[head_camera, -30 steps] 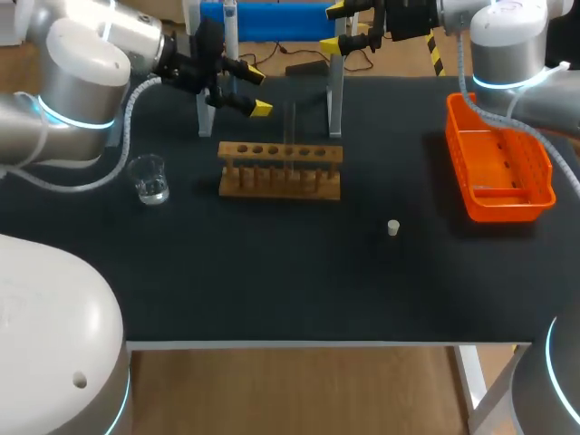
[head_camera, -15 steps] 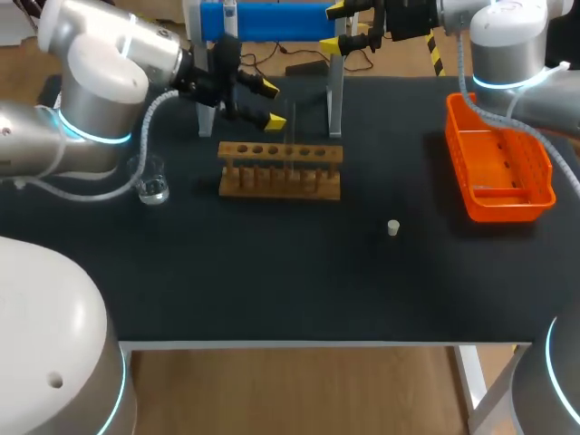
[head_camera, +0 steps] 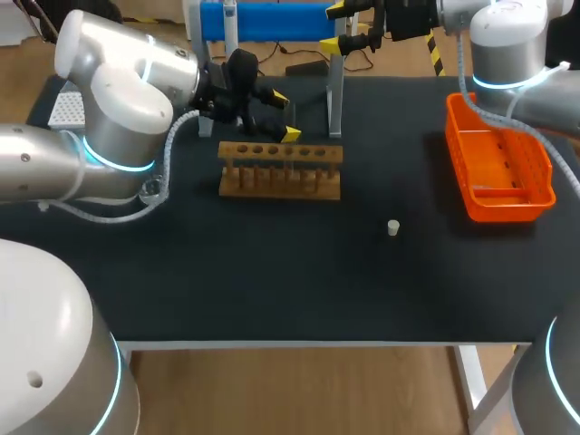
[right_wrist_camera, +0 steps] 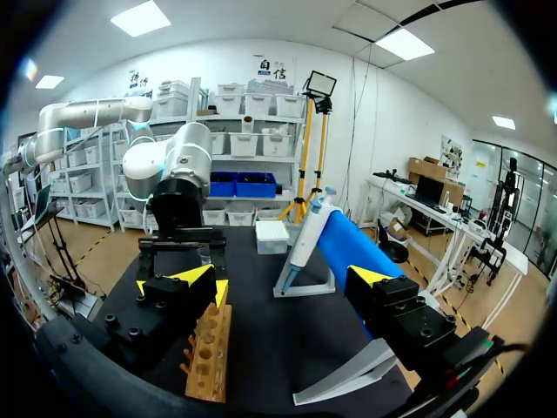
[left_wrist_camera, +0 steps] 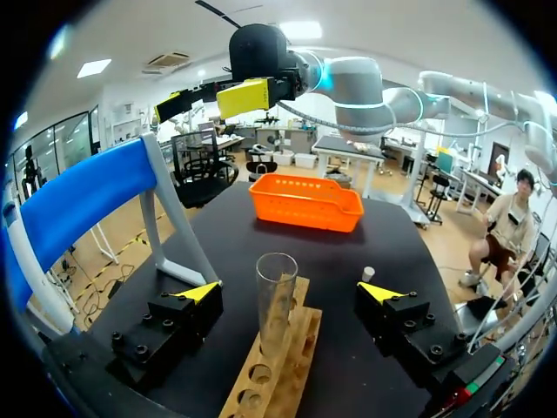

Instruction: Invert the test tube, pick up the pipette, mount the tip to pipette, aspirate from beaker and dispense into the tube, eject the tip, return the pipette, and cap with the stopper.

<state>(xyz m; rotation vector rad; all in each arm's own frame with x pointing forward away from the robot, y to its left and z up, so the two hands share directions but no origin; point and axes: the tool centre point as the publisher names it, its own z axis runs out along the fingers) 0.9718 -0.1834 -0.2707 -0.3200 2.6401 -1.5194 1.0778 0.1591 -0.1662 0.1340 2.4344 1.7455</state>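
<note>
A clear glass test tube [left_wrist_camera: 275, 300] stands upright in the wooden rack [head_camera: 281, 170]. My left gripper [head_camera: 285, 116] is open at the rack's back edge. In the left wrist view the tube rises between its two fingers [left_wrist_camera: 290, 292] and touches neither. My right gripper [head_camera: 335, 27] is open and empty, held high at the far edge beside the blue pipette stand [head_camera: 272, 20]. From the right wrist view [right_wrist_camera: 278, 280] I see the white and blue pipette [right_wrist_camera: 306, 233] leaning on that stand. A small white stopper [head_camera: 393, 227] lies on the mat. The beaker [head_camera: 154, 188] is mostly hidden behind my left arm.
An orange basket [head_camera: 498, 172] sits at the right side of the table. A white tip box [head_camera: 68, 107] is at the far left edge. The stand's grey legs [head_camera: 335, 104] rise just behind the rack.
My left arm has swung right and down from beside the stand, bringing its open gripper around the tube at the rack; it now covers most of the beaker. The right arm has not moved.
</note>
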